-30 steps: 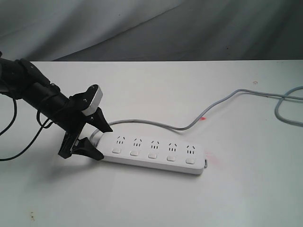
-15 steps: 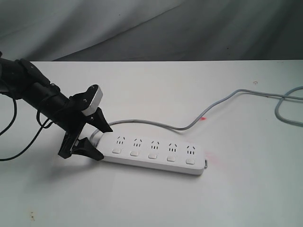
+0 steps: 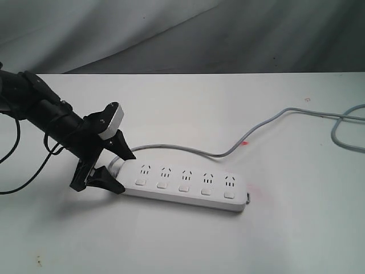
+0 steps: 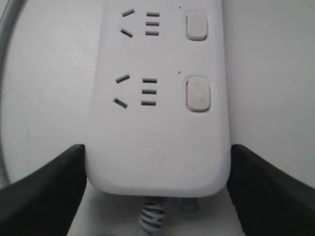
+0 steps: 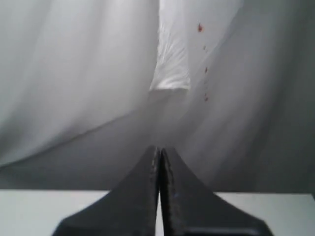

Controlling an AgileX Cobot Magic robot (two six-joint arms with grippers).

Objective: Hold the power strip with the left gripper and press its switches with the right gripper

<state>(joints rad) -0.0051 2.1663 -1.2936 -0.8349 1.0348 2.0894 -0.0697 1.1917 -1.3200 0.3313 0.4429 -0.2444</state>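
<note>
- Tabletop in white fills the nearest part of the exterior view, and the power strip lies flat on it, sockets up, running from left of middle toward the right.
- Switches, five in a row, sit along the near long side of the strip, one in front of each socket.
- The left gripper comes down at a slant from the left and straddles the strip's left end, the end where the cord leaves.
- In the left wrist view its black fingers lie against both long sides of that rounded end, so the jaws stand wide and clamp the strip across its width; the last two sockets and two switches show just past them.
- The grey cord leaves the gripped end, curves behind the strip and runs off toward the far right of the table.
- The right gripper appears only in its own wrist view, jaws pressed together on nothing, well apart from the strip.
- Beyond it hangs a grey cloth backdrop.
</note>
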